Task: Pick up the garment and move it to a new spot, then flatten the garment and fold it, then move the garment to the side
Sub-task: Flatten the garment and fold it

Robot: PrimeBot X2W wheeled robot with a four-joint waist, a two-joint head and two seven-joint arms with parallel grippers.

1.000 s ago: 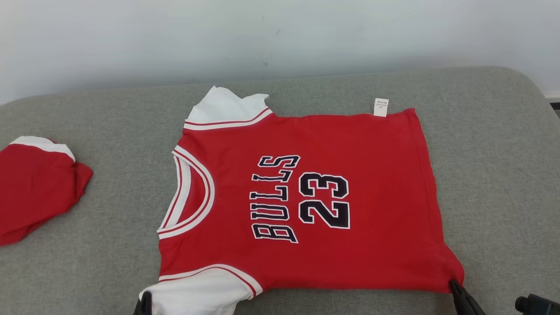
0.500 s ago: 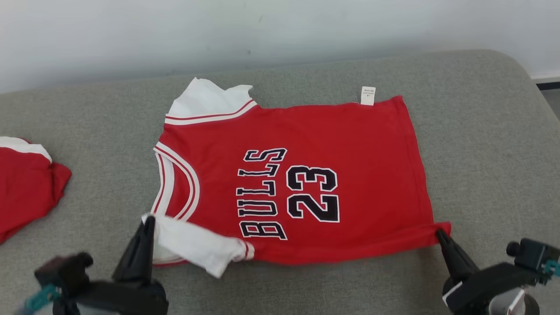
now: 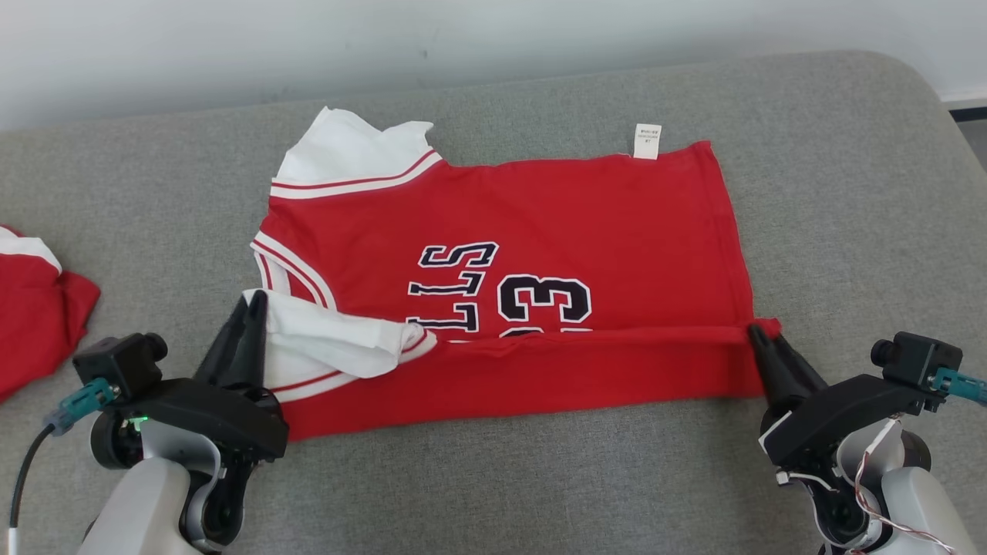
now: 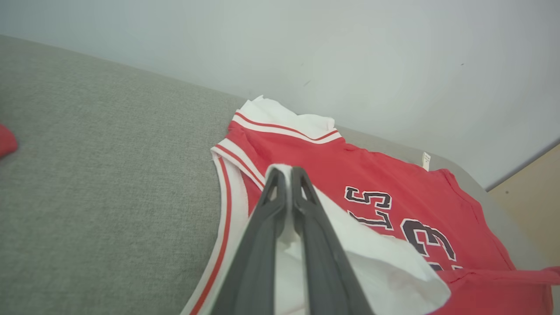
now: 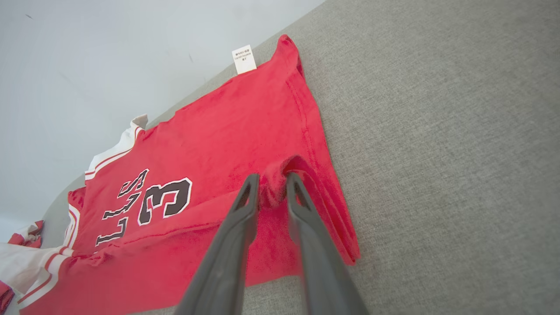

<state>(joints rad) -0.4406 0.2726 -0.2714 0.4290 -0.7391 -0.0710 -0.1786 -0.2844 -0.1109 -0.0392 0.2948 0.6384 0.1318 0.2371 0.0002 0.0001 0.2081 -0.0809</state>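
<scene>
Red jersey [image 3: 540,208] lies on the grey cushion [image 3: 848,193], its near side turned over, one gripper at each end of the fold.

The near edge of the jersey is folded back onto the front and covers the lower part of the black letters and number. The left gripper [image 3: 253,302] is slightly open on the white sleeve [image 3: 331,339], which lies bent over the collar area. The right gripper [image 3: 759,334] is at the hem corner; its fingers stand a little apart, with a hump of red cloth between the tips. A white label [image 3: 648,141] sticks out at the far edge. Another red garment [image 3: 38,331] lies at the left, well apart.
</scene>
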